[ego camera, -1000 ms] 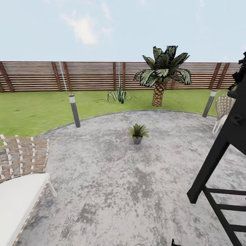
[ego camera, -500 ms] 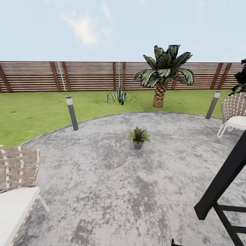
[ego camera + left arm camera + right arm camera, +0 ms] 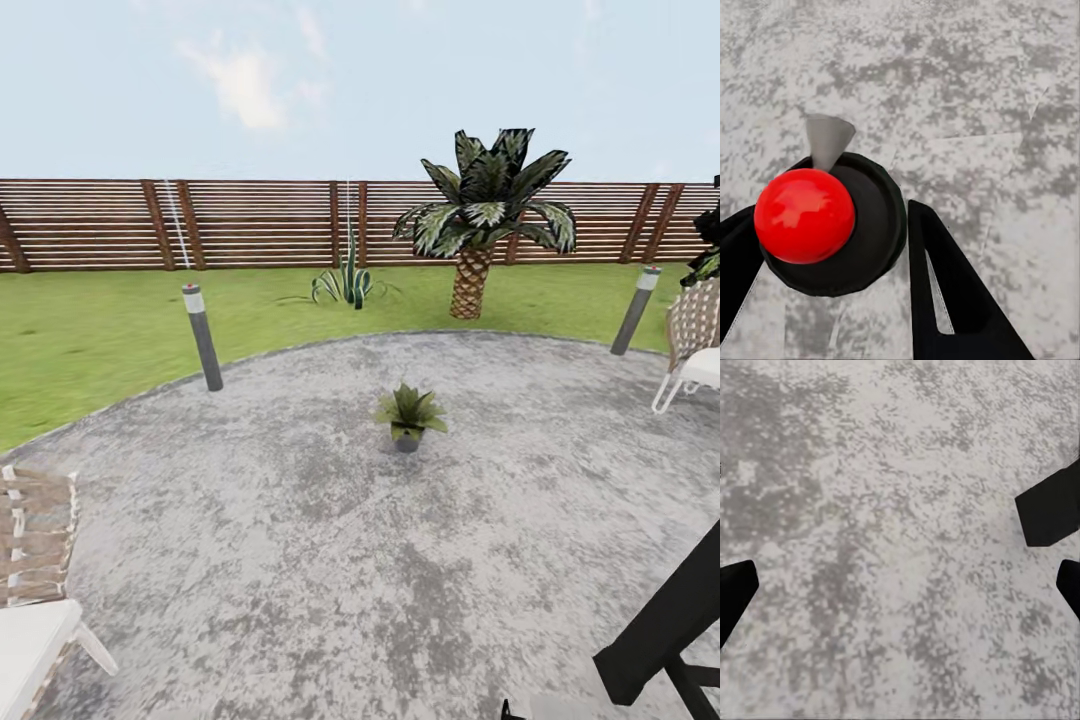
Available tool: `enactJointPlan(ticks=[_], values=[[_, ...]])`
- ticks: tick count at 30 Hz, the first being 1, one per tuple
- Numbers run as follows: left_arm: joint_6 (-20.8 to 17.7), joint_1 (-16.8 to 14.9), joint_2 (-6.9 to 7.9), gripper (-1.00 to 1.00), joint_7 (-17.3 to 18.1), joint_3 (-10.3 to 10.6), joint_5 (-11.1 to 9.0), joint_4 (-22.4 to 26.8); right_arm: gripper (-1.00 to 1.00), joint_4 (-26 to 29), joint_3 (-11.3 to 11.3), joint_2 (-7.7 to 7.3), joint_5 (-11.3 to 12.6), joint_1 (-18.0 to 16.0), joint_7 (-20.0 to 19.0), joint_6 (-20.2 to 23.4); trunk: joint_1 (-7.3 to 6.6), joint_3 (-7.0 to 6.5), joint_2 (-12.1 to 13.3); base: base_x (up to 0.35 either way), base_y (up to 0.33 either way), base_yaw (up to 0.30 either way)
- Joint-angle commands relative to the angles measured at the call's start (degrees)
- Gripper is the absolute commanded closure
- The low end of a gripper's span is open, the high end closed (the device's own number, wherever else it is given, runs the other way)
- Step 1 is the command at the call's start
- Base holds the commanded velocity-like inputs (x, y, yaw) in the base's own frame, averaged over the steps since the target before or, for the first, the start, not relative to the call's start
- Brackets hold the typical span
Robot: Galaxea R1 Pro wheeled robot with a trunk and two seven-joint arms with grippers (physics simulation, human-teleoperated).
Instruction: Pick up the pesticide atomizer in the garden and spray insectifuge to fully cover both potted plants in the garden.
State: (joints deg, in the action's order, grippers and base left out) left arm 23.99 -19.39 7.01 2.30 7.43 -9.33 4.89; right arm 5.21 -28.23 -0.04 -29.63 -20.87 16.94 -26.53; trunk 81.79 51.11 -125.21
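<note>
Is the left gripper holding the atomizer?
Yes, the left gripper has its fingers either side of the atomizer, whose red top faces the wrist camera.

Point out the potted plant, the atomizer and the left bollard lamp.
potted plant (image 3: 408,415): head view, on its green leaves.
pesticide atomizer (image 3: 804,215): left wrist view, on its red top, between the fingers.
bollard lamp (image 3: 202,338): head view, on its grey post.

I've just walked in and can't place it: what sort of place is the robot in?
Most likely a back garden with a patio: a round grey paved patio edged by green lawn, a brown slatted wooden fence behind it, and a small potted plant on the paving.
</note>
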Motion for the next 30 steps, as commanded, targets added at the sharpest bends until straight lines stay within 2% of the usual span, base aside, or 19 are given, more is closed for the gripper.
enactJointPlan(ticks=[1, 15, 23, 30], values=[[0.18, -0.04, 0.02, 1.00, 0.25, 0.40, -0.60, -0.05, -1.00, -0.10, -0.33, 0.02, -0.60, -0.05, 0.28, -0.13, 0.03, 0.05, -0.02, 0.338, 0.000, 0.000], [0.18, -0.04, 0.02, 1.00, 0.25, 0.38, -0.60, -0.05, -1.00, -0.03, -0.33, 0.04, -0.60, -0.05, 0.29, -0.11, 0.03, 0.05, -0.02, 0.338, 0.000, -0.006], [0.18, -0.04, 0.02, 1.00, 0.25, 0.40, -0.60, -0.05, -1.00, -0.02, -0.33, 0.04, -0.60, -0.05, 0.29, -0.11, 0.03, 0.05, -0.02, 0.338, 0.000, -0.178], [0.18, -0.04, 0.02, 1.00, 0.25, 0.40, -0.60, -0.05, -1.00, -0.02, -0.34, 0.04, -0.60, -0.05, 0.29, -0.10, 0.03, 0.05, -0.02, 0.338, 0.000, -0.027]])
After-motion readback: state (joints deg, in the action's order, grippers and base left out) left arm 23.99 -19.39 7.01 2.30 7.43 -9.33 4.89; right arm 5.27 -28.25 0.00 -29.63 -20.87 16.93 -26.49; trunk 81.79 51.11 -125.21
